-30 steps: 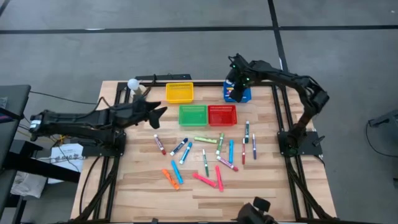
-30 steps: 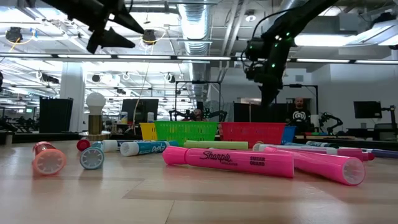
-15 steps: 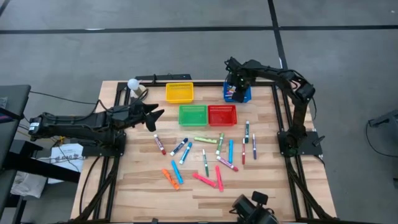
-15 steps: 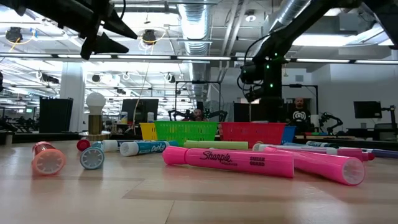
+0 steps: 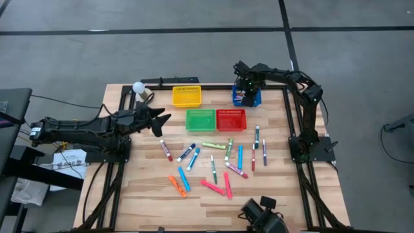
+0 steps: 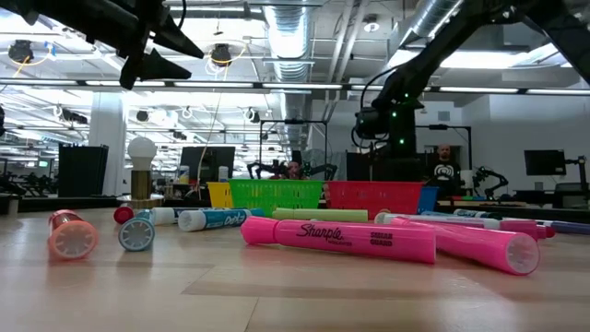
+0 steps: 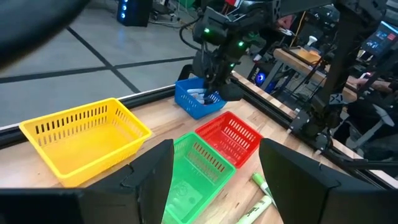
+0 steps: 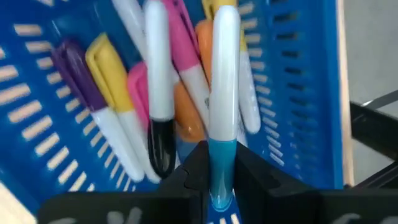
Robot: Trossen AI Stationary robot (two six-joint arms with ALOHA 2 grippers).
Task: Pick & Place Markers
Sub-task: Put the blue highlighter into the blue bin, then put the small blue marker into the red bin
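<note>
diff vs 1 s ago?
The right hand has come down into the blue basket, its arm folding back toward the table's far edge. It stays shut on a white marker with a blue cap, held above the markers already in there; not released. The left hand, open, drew back slightly toward its own side. The markers on the table and the other baskets did not move.

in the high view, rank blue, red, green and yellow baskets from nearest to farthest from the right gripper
1. blue basket, directly under the right gripper
2. red basket, toward the table's middle
3. green basket, beside the red one
4. yellow basket, along the far edge; close to green, hard to separate
</note>
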